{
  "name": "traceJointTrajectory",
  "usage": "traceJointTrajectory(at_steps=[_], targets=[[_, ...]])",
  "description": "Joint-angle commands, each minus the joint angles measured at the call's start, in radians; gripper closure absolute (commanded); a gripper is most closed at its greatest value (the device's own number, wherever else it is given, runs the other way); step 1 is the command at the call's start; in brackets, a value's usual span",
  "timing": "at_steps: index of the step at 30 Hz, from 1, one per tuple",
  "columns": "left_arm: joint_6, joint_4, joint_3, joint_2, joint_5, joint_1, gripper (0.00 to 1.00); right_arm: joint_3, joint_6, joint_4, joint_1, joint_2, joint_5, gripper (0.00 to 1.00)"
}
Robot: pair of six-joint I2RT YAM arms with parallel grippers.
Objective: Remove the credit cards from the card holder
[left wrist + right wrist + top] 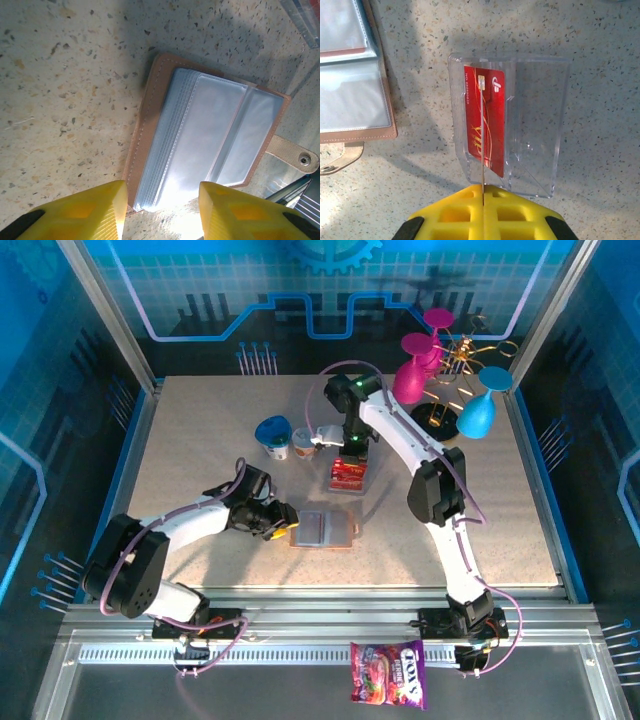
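Speckled beige table (200, 440) in a blue-walled cell. The holder (322, 530) lies open at table centre, strap unsnapped. A clear stand (540, 125) sits at its 12 o'clock, near but apart, with a red card (492, 120) already upright inside.

Finding: extraction looks well advanced. The sleeves on view appear empty, though I cannot tell what lies beneath them.

My right gripper (483, 192) hangs over the stand, jaws pressed together on a thin card (482, 165) seen edge-on beside the red one. This card is not yet set down.

My left gripper (287, 524) is at the holder's 9 o'clock, jaws half spread across its edge and gripping nothing. Contact I cannot confirm.
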Motion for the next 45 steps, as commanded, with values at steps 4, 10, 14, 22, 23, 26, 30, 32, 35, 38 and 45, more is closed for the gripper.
traceJointTrajectory(at_steps=[4,10,14,22,23,26,30,32,35,38,45], targets=[[0.014,-0.036,0.008,-0.027,-0.013,0.013,0.57,0.029,-0.020,-0.033,-0.004,0.056,-0.005,1.00],[0.015,-0.038,0.002,-0.030,-0.015,0.015,0.57,0.022,-0.018,-0.028,-0.004,0.076,-0.016,1.00],[0.013,-0.035,-0.001,-0.032,-0.015,0.015,0.57,0.005,-0.017,-0.018,0.001,0.081,-0.020,1.00],[0.012,-0.035,0.001,-0.038,-0.017,0.016,0.57,-0.006,-0.007,0.016,0.003,0.062,-0.002,0.86],[0.012,-0.034,0.001,-0.039,-0.016,0.016,0.57,-0.005,-0.005,0.018,0.004,0.052,0.003,0.84],[0.008,-0.026,0.001,-0.036,-0.013,0.016,0.57,-0.007,0.002,0.028,0.006,0.026,0.008,0.81],[0.008,-0.018,0.006,-0.029,-0.007,0.016,0.57,-0.032,0.019,0.043,0.007,-0.027,0.006,0.79],[0.010,-0.013,0.009,-0.027,-0.004,0.016,0.57,-0.058,0.037,0.058,0.009,-0.053,0.009,0.79],[0.012,-0.002,0.015,-0.021,0.002,0.016,0.57,-0.123,0.077,0.098,0.012,-0.098,-0.004,0.79],[0.012,0.011,0.027,-0.008,0.008,0.016,0.57,-0.206,0.136,0.171,0.016,-0.159,-0.018,0.78],[0.002,0.046,0.045,0.013,0.017,0.015,0.58,-0.406,0.329,0.325,0.035,-0.304,-0.098,0.76]])
